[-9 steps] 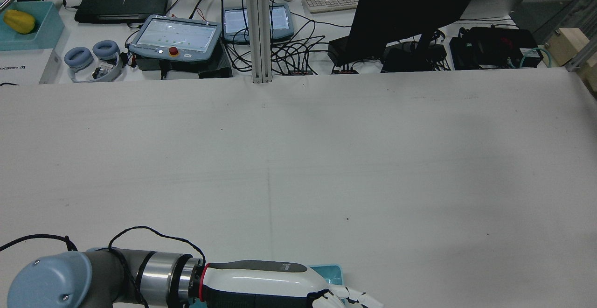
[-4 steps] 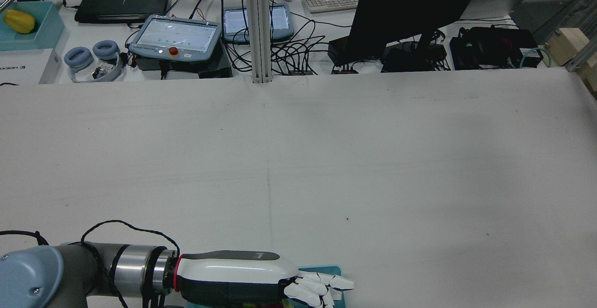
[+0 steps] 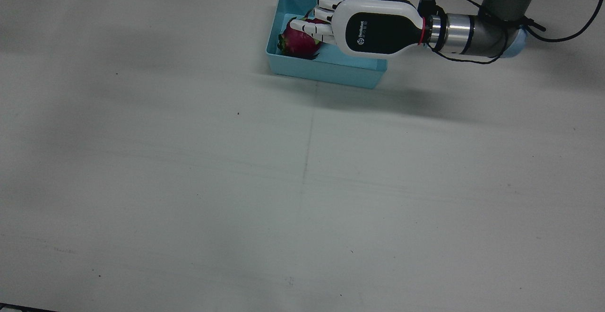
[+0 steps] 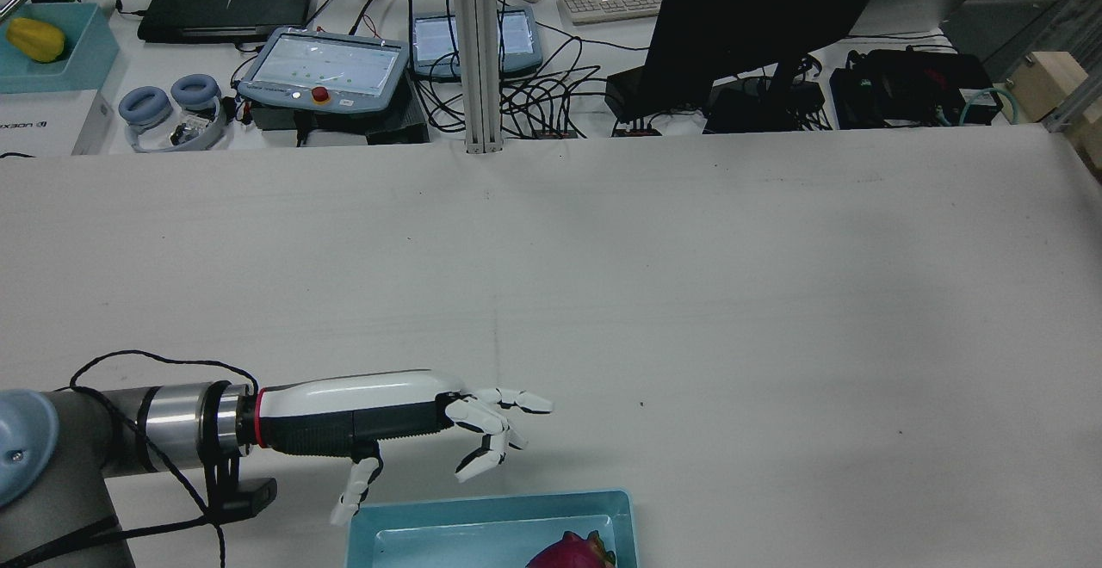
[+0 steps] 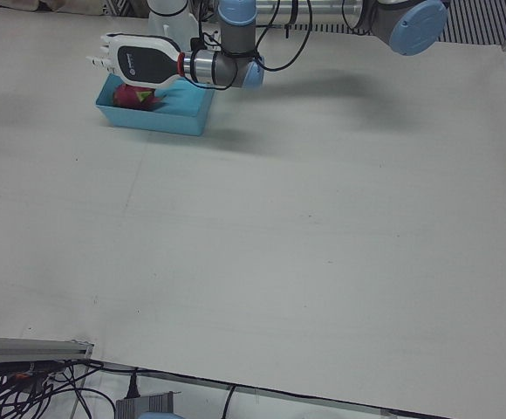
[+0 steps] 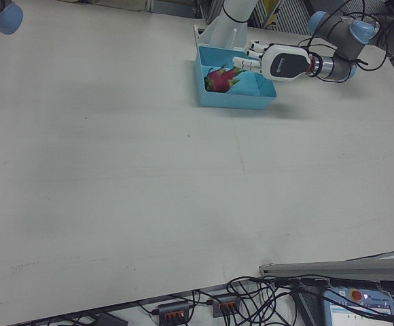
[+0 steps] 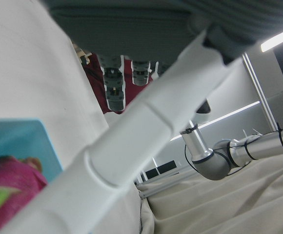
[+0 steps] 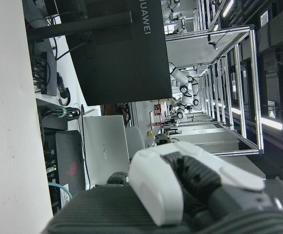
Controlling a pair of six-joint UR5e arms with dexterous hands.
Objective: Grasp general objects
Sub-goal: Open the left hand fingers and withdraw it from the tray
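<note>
The left hand (image 4: 448,430) hovers above the tray (image 4: 620,516) (fingers (image 4: 525,399) spread, holding nothing); the fruit (image 3: 298,42) lies inside.

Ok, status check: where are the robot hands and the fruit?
Left robot hand open, fingers spread, above the bin. Dragon fruit lying in the blue bin, not gripped. Right robot hand holds nothing that shows. Table around the bin clear.
</note>
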